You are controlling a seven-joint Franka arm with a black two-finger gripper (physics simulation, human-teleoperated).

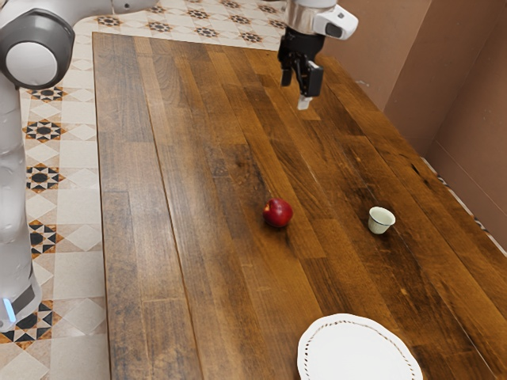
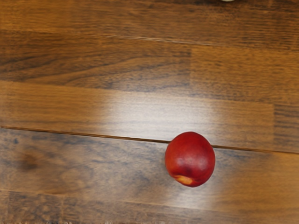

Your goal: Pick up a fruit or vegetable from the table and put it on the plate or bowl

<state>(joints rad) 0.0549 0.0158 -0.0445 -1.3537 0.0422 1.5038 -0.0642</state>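
Nearest to me is the plate (image 1: 358, 348), white with a lacy scalloped rim and nothing on it. It lies on the table (image 1: 190, 261) on my side of the fruit (image 1: 277, 212) and a little toward the exterior view's right, well apart from it.

The fruit is small, round and deep red, and it sits by itself on the dark wooden boards, touching neither dish. In the wrist view, which looks down at it from above, the fruit (image 2: 190, 158) shows a yellowish patch on its skin and straddles a seam between two planks of the table (image 2: 93, 107).

A small pale cup (image 1: 381, 219) stands upright toward the exterior view's right of the fruit, about as far from me as the fruit is, with a clear stretch of wood between the two.

Beyond the fruit, over the far part of the table, the gripper (image 1: 297, 91) hangs high in the air, pointing downward. Its two black fingers stand apart with nothing between them — it carries nothing and touches nothing.

Patterned floor tiles (image 1: 63, 198) run along the table's edge toward the exterior view's left of the fruit.
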